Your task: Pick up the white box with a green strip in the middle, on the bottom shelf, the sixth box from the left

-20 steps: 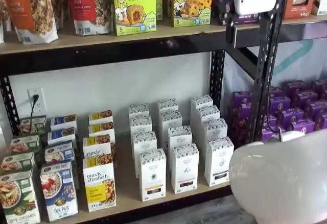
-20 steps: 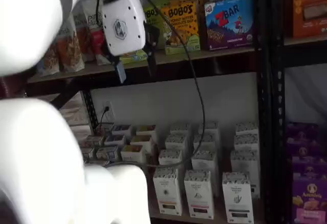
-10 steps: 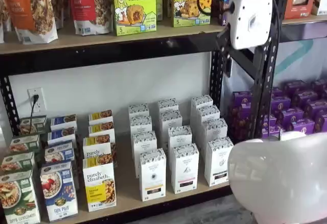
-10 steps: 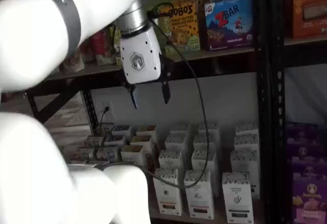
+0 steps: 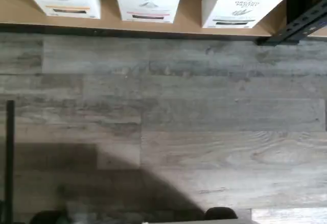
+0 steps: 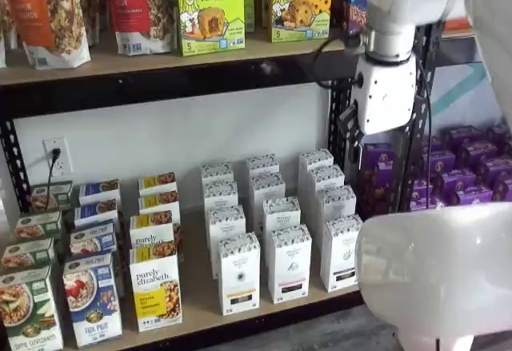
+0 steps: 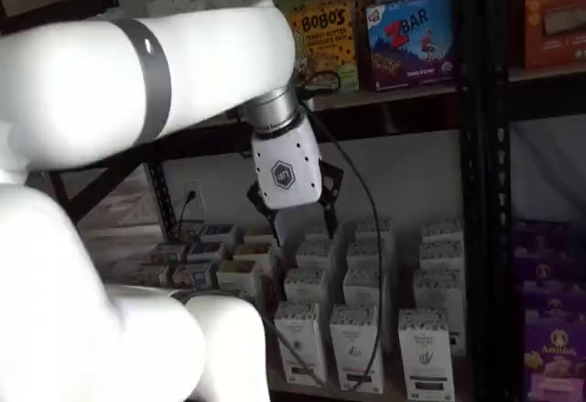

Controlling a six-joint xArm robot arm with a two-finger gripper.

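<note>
The white box (image 6: 342,253) stands at the right end of the front row on the bottom shelf (image 6: 196,289); it also shows in a shelf view (image 7: 426,354). In the wrist view it (image 5: 241,2) carries a dark strip and stands at the edge of the tan board (image 5: 107,26). Two more white boxes (image 6: 289,263) stand beside it. My gripper (image 7: 295,223) hangs in front of the shelves, above the floor, open and empty, with a gap between its black fingers. Its white body (image 6: 385,93) shows in front of the black upright.
Colourful Flax Plus, Purely Elizabeth and other boxes (image 6: 156,291) fill the shelf's left part. Purple boxes (image 6: 464,179) sit beyond the perforated upright (image 6: 340,119). Bobo's boxes (image 6: 210,9) stand on the upper shelf. The arm's big white link (image 6: 436,279) blocks the lower right. Grey plank floor (image 5: 163,122) lies before the shelf.
The gripper has come down from the upper shelf's level to a height between the shelves, out in front of them, nearer the white boxes. The boxes have not moved.
</note>
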